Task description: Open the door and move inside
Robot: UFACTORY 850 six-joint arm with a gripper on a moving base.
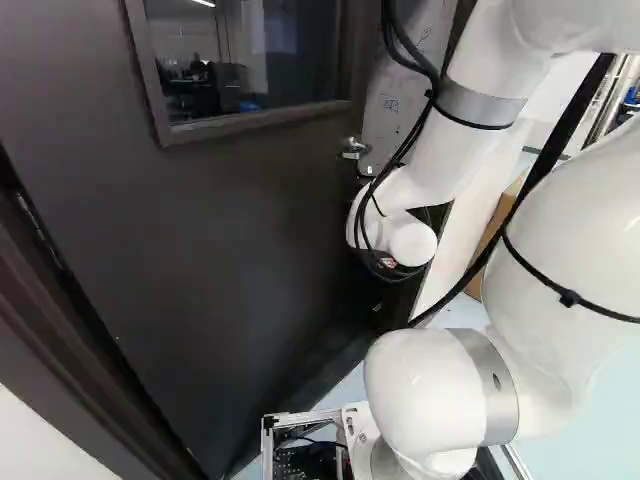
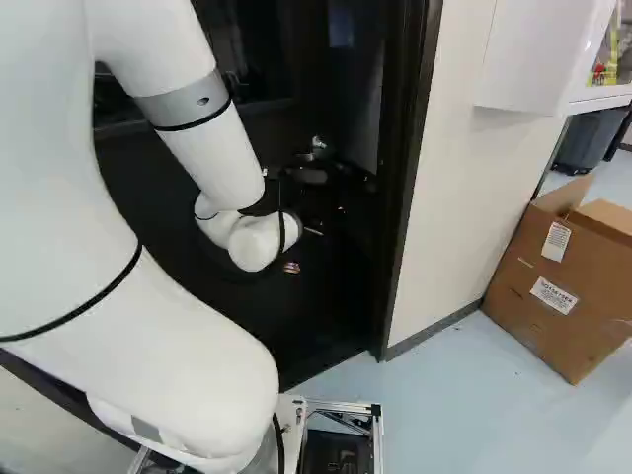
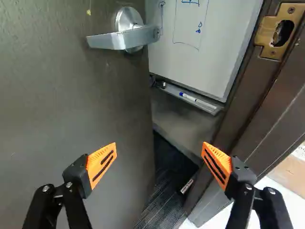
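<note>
Orange pads (image 3: 94,161) are being held wide apart on the gripper (image 3: 159,145), nothing being pinched. Ahead, the door (image 3: 71,105) is standing ajar, its lever (image 3: 112,40) lying beyond the pads. Trapping of the arm (image 2: 217,158) against the frame (image 3: 248,124) is being risked, should the door be swinging back unpushed. Pale floor (image 2: 454,415) is being shown outside; dark ribbed flooring (image 3: 164,195) and a whiteboard (image 3: 205,62) inside.

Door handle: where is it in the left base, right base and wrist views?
Left base view: handle just right of the middle, upper half.
Right base view: handle near the middle, slightly above the arm's end.
Wrist view: handle ahead of the open pincer.
Shared landmark: the dark door.
</note>
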